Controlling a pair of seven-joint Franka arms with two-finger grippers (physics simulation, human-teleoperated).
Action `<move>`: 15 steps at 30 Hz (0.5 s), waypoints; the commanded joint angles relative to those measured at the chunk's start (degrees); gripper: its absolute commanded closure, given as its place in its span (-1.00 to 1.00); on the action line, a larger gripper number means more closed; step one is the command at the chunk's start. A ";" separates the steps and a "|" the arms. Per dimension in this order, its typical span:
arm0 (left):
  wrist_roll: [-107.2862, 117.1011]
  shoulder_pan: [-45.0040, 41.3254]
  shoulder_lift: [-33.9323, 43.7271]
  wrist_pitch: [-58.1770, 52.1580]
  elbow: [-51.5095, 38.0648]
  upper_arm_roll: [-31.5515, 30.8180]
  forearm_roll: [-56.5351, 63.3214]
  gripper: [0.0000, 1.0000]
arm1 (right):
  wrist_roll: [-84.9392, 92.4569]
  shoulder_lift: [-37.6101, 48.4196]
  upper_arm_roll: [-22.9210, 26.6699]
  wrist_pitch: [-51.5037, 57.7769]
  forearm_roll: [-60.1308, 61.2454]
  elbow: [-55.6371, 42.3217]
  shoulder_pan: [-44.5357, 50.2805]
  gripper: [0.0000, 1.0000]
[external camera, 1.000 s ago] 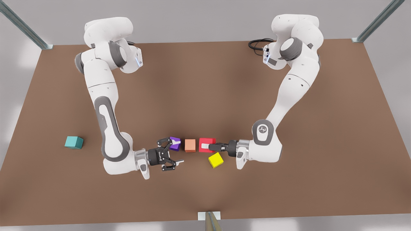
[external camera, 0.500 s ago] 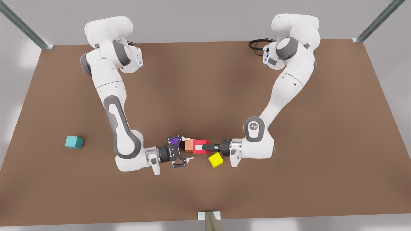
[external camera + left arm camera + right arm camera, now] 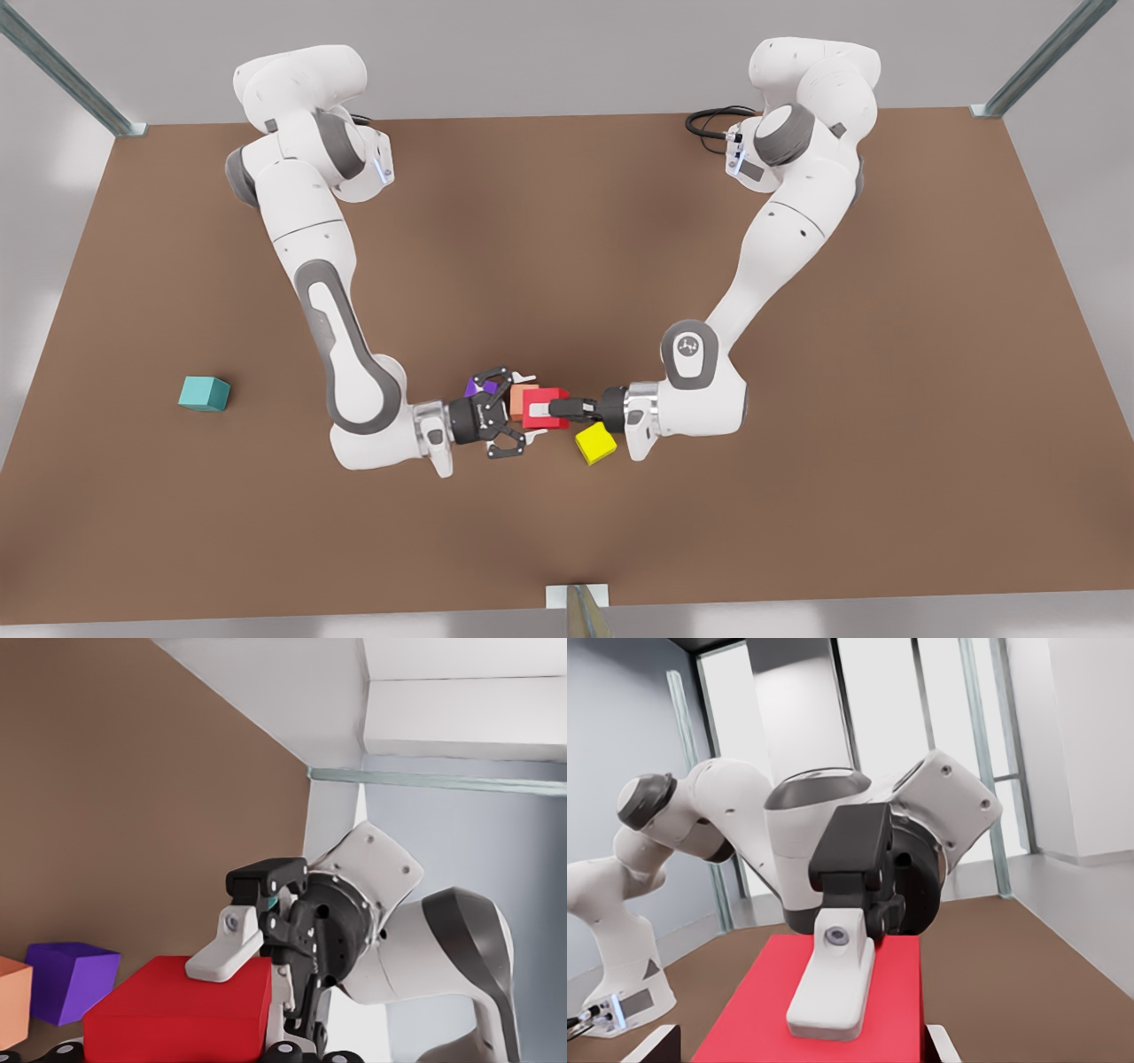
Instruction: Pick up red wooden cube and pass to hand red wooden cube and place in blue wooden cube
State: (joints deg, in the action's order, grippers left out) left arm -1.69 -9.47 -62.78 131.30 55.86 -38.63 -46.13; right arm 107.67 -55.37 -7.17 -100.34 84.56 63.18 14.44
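The red wooden cube (image 3: 555, 399) hangs just above the table at front centre, with my left gripper (image 3: 539, 409), on the front view's right arm, shut on it. One white finger (image 3: 831, 988) lies over the cube's top face (image 3: 757, 1010). My right gripper (image 3: 527, 407), on the front view's left arm, is open and straddles the cube's other end. Its fingertips (image 3: 656, 1043) flank the cube's sides, and one finger (image 3: 226, 950) lies close against a face of the cube (image 3: 177, 1014). The blue wooden cube (image 3: 204, 392), teal, sits alone far toward the front view's left.
A salmon-orange cube (image 3: 516, 400) lies partly behind the red one, and a purple cube (image 3: 479, 387) sits behind the right gripper. A yellow cube (image 3: 596, 442) rests under the left wrist. Both arms' grippers crowd the front centre of the brown table (image 3: 797, 496).
The left gripper carried the red cube toward the front view's left, in front of the orange cube. The right gripper advanced to meet it, and its open fingers now straddle the cube.
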 commanded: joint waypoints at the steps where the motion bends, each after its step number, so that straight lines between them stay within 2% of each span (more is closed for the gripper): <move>1: -1.83 -0.02 0.20 0.27 -0.05 -0.04 -0.45 -0.31 | 3.51 0.09 -0.03 -1.27 0.17 -0.08 0.33 -1.00; 11: -1.83 -0.11 0.20 0.27 -0.14 -0.04 -0.45 -0.31 | 3.51 -0.17 -0.03 -2.76 0.26 0.19 1.03 -0.99; 12: -1.83 -0.19 0.20 0.27 -0.14 -0.04 -0.45 -0.31 | 3.51 -0.26 -0.03 -2.76 0.35 0.19 1.30 -0.90; 13: -1.83 -0.19 0.20 0.27 -0.14 -0.04 -0.45 -0.31 | 3.51 -0.17 -0.03 -2.85 0.35 0.19 1.38 -0.70; 14: -1.83 -0.28 0.20 0.27 -0.14 0.05 -0.45 -0.31 | 3.51 -0.17 -0.03 -2.85 0.35 0.19 1.38 -0.31; 15: -1.83 -0.37 0.20 0.27 -0.14 0.05 -0.45 -0.31 | 3.60 -0.17 -0.03 -2.85 0.35 0.10 1.47 -0.18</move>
State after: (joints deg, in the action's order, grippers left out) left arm -1.81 -9.78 -62.69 131.67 55.75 -38.55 -46.12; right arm 109.63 -55.64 -7.14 -102.73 84.84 63.33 15.82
